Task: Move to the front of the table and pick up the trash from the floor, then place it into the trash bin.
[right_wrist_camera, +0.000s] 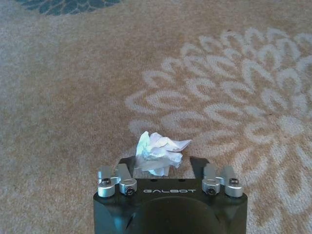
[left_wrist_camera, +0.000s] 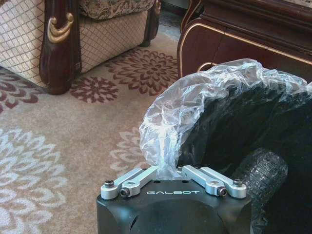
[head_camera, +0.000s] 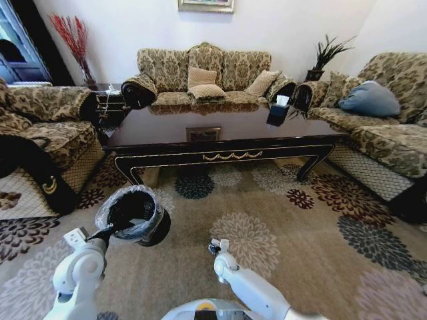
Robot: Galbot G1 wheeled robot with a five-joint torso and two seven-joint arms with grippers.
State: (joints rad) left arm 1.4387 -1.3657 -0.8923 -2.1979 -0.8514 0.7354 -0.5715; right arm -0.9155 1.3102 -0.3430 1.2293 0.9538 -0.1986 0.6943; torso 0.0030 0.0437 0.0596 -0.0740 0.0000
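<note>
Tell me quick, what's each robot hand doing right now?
Left gripper: shut on the trash bin's plastic liner, holding the trash bin.
Right gripper: around the crumpled white scrap, above the carpet; still closing.

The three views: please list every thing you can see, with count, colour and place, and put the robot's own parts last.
table: one, glossy dark brown, ahead of the robot, between the sofas
trash bin: one, black with clear liner, on the carpet left of centre
trash: one crumpled scrap, white, between the right gripper's fingers
tissue box: one, black, on the table's right end
sofas: three, floral beige, behind and on both sides of the table
blue cushion: one, on the right sofa
carpet: one, beige with flower patterns
left gripper: shut on the bin liner
right gripper: low over the carpet, closing around the scrap
</note>
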